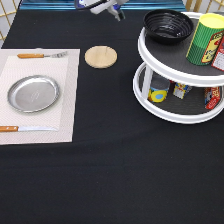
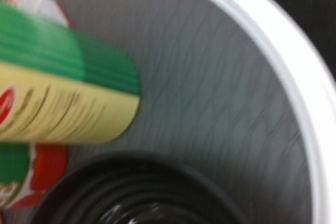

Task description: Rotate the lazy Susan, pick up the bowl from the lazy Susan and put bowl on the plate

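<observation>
The glossy black bowl (image 1: 168, 24) sits on the top tier of the white two-tier lazy Susan (image 1: 165, 61), at the exterior view's top right. The silver plate (image 1: 33, 93) lies on a pale placemat at the exterior view's left. My gripper (image 1: 116, 11) is at the exterior view's top edge, partly cut off, to the left of the bowl and apart from it, holding nothing that shows. The wrist view shows the bowl's ridged rim (image 2: 142, 192) on the grey tray surface (image 2: 217, 100), beside the white rim.
A green and yellow canister (image 1: 205, 39) stands next to the bowl on the top tier; it also shows in the wrist view (image 2: 67, 95). Small jars (image 1: 159, 93) stand on the lower tier. A wooden coaster (image 1: 100, 56) lies mid-table. A fork (image 1: 40, 55) and knife (image 1: 25, 129) flank the plate.
</observation>
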